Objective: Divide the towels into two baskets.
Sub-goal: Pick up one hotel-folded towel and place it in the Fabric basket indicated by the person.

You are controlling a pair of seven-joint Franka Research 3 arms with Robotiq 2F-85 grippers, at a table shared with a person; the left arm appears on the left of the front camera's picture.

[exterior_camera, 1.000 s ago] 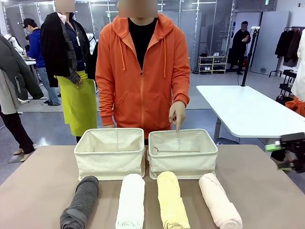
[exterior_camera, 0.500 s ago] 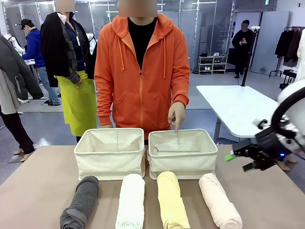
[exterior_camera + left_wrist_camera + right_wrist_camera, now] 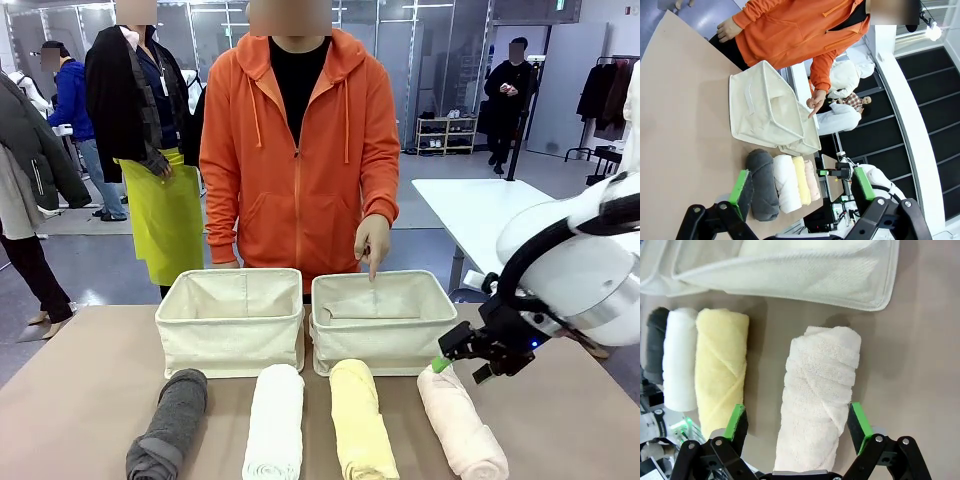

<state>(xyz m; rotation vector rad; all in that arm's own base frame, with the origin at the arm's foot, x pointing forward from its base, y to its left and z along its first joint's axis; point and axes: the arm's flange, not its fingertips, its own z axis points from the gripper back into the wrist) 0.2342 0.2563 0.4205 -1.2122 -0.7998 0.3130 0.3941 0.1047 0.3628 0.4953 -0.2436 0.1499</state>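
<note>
Between parted jaws of right gripper (image 3: 797,422): pale pink towel (image 3: 820,375), apparently untouched; left gripper (image 3: 802,189) parted too.

Four rolled towels (image 3: 275,420) lie side by side before two adjacent baskets (image 3: 230,345); a person (image 3: 300,170) stands behind them.

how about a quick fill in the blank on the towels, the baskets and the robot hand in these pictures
1. The right hand, open, hovers over the rightmost towel, which is pale ____.
2. The leftmost towel is dark ____.
3. Between the white towel and the rightmost towel lies the pale ____ one.
4. The person's hand points into the basket on the robot's ____ side.

Missing words: pink; grey; yellow; right.
</note>
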